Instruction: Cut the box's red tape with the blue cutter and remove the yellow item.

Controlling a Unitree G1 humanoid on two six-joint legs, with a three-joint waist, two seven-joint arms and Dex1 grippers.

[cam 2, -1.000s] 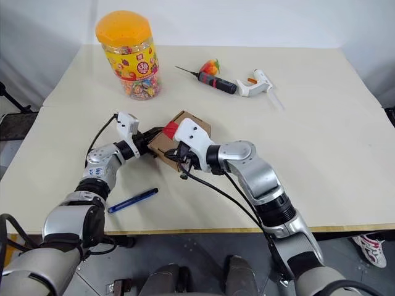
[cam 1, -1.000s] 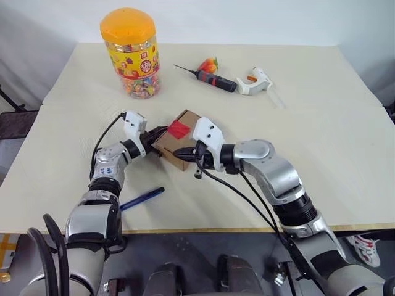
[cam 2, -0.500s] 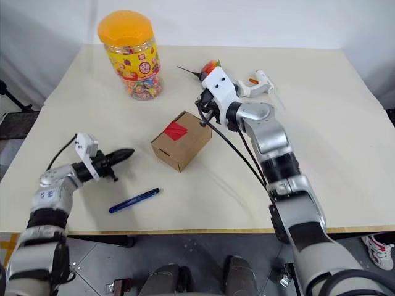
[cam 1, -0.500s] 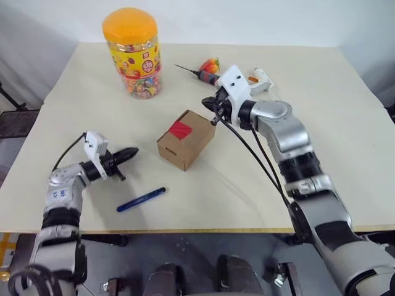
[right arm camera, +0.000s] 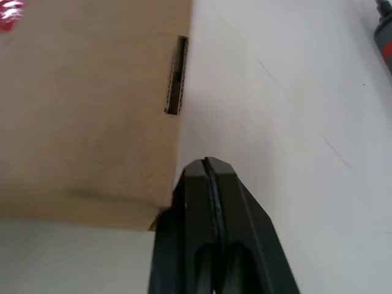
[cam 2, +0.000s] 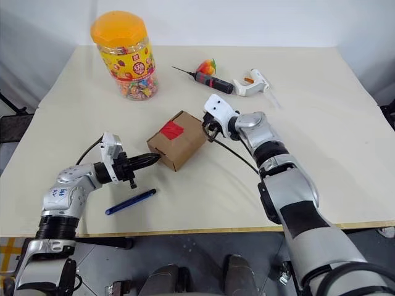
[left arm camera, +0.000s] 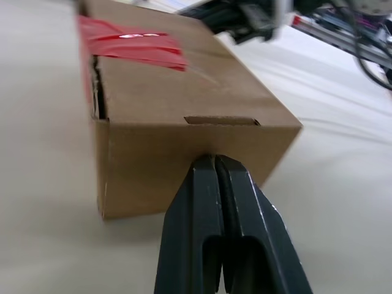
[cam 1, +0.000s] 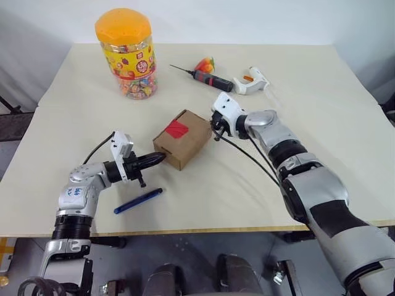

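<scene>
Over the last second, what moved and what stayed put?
Both shut grippers left the box, swung apart, then returned: the left gripper is back at its near end, the right gripper at its far corner. The box turned slightly and shifted. The red tape remains uncut; the blue cutter still lies untouched.

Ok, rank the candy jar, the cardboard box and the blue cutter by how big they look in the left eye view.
1. Candy jar, largest.
2. Cardboard box.
3. Blue cutter, smallest: slim, though nearly as long as the box.
</scene>
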